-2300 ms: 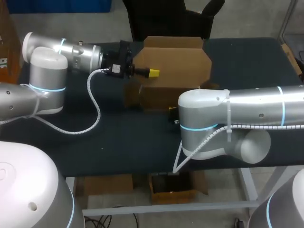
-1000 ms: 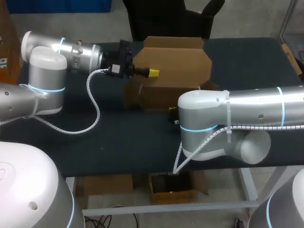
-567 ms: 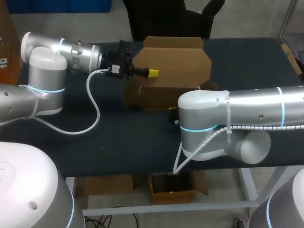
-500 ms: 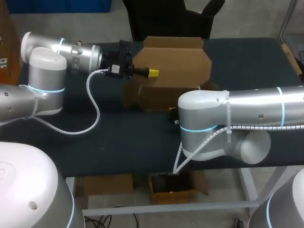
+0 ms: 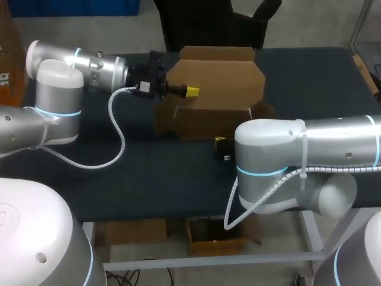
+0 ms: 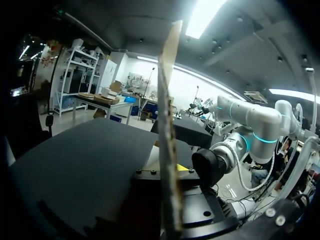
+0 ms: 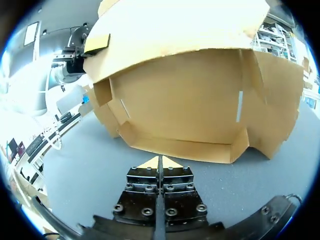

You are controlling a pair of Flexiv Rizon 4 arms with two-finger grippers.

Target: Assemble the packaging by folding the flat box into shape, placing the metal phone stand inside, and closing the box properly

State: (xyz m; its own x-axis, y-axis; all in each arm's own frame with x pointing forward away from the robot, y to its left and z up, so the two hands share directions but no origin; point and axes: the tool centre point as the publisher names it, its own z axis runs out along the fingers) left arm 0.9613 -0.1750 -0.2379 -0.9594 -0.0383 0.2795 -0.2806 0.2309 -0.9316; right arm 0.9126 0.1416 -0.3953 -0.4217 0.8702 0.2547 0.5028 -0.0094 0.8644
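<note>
right tool (image 7: 160,161) backed off, seemingly clear of box (image 7: 190,95) edge.

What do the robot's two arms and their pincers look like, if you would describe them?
Both the left arm and right arm are silver-grey tubes with rounded white joints ringed in thin cyan bands. A white spiral cable runs along each. The left pincer and right pincer are black with yellow tips.

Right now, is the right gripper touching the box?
Apart. The right wrist view shows the right gripper, fingers shut, short of the box: a strip of table lies between its tips and the box's front wall.
</note>
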